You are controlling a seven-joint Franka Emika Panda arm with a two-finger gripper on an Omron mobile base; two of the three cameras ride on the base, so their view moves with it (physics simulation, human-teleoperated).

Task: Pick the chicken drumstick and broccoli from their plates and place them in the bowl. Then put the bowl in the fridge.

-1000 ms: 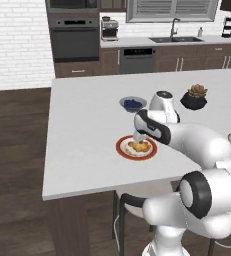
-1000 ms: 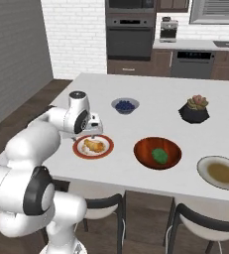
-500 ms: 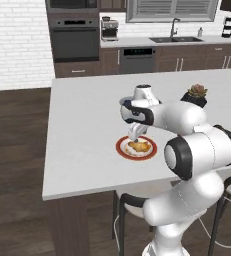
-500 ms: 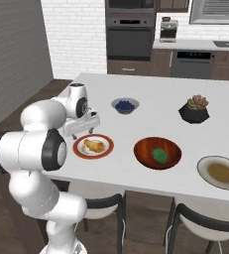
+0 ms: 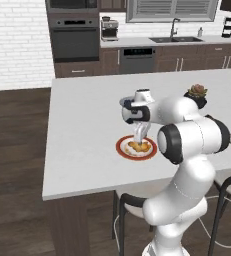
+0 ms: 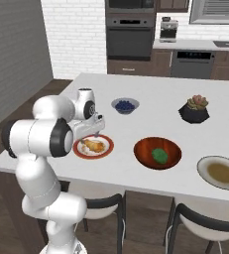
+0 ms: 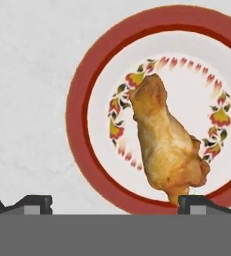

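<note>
The chicken drumstick [image 7: 167,145] lies golden-orange on the white plate with a red-orange rim [image 7: 79,125], near the counter's front edge. My gripper [image 5: 138,134] hangs just above it, pointing down, open and holding nothing. In the hand view one fingertip [image 7: 34,202] stands off the plate and the other sits by the drumstick's thick end. The right base view shows the drumstick [image 6: 93,145] on its plate [image 6: 93,147], the broccoli [image 6: 159,155] lying in the reddish-brown bowl [image 6: 157,153] to the right, and the beige plate [image 6: 221,172] farther right. The fridge is out of view.
A small grey bowl of blueberries [image 6: 125,105] stands behind the red-rimmed plate. A succulent in a black pot [image 6: 194,108] stands at the back right. Dark stools stand under the counter's front edge. Oven, dishwasher and sink line the far wall.
My arm has swung upright from a low, stretched pose. The hand has stayed over the red-rimmed plate and come down slightly. The jaws stay open.
</note>
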